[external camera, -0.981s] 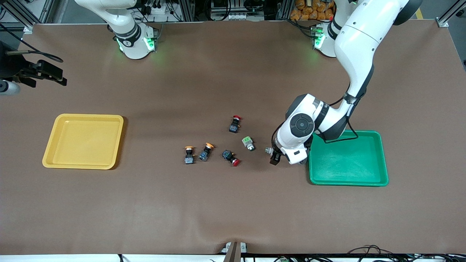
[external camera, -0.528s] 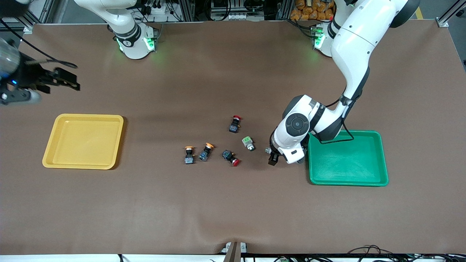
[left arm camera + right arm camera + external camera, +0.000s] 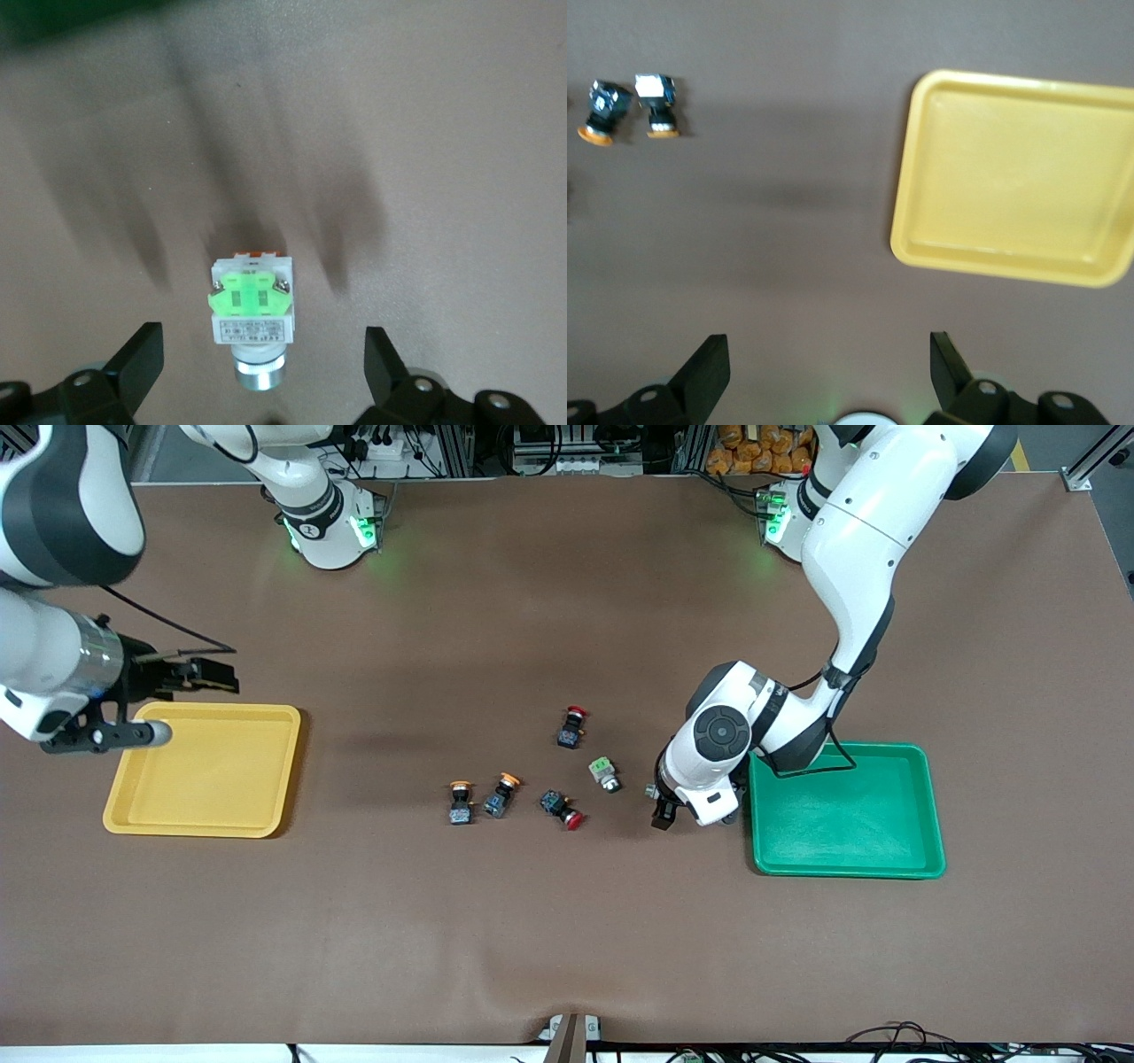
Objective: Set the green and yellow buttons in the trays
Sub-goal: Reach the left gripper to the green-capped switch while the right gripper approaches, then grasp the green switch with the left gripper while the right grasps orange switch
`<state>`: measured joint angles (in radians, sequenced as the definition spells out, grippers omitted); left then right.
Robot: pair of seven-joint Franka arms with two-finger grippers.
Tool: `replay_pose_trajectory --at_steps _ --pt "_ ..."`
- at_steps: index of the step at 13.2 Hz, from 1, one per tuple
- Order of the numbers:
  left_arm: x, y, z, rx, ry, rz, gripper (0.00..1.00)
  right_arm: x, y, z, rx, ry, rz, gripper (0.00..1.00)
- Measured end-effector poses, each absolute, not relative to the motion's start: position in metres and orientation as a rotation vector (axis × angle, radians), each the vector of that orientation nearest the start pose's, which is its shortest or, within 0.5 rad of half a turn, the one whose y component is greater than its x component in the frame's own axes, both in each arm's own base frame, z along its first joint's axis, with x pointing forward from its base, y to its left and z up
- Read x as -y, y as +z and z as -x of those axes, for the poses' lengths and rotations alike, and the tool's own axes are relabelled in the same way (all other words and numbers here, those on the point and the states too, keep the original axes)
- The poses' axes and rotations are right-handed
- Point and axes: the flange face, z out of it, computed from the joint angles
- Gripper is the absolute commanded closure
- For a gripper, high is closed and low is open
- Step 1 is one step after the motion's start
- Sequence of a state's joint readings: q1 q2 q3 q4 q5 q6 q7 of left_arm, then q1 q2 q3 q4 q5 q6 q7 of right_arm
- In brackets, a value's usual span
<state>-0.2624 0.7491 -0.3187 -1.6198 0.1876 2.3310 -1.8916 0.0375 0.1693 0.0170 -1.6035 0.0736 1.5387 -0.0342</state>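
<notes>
the green button (image 3: 252,314), judged light and rigid, is straddled by the spread left pincer (image 3: 259,354); its flat body sides should be gripped. the right pincer (image 3: 829,354), also spread, is held over bare table near the yellow tray (image 3: 1014,177).

Both arms are glossy white with rounded shells and dark grey joint bands. Green lights glow on their bases at the table's edge. The left arm's wrist carries a round dark cap, and a thin black cable loops beside it. The left gripper (image 3: 257,372) and right gripper (image 3: 828,376) have black angular fingers (image 3: 137,359) with small silver screws near their roots
</notes>
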Motion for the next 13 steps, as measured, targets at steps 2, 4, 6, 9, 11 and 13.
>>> replay_pose_trajectory --at_steps 2,4,6,9,11,13 --pt "0.353 0.196 -0.593 1.869 0.121 2.557 0.00 -0.050 0.486 -0.603 0.125 0.309 3.018 0.00" --pt "0.352 0.192 -0.593 1.868 0.124 2.554 0.00 -0.066 0.450 -0.619 0.143 0.288 3.007 0.00" --pt "0.352 0.187 -0.592 1.856 0.113 2.561 0.00 -0.090 0.414 -0.633 0.184 0.265 3.009 0.00" --pt "0.353 0.178 -0.591 1.860 0.088 2.546 0.32 -0.129 0.368 -0.651 0.240 0.153 3.016 0.00" --pt "0.353 0.176 -0.590 1.858 0.084 2.547 0.92 -0.167 0.342 -0.653 0.272 0.114 3.019 0.00" --pt "0.351 0.180 -0.595 1.850 0.062 2.559 1.00 -0.216 0.325 -0.647 0.223 0.065 3.037 0.00"
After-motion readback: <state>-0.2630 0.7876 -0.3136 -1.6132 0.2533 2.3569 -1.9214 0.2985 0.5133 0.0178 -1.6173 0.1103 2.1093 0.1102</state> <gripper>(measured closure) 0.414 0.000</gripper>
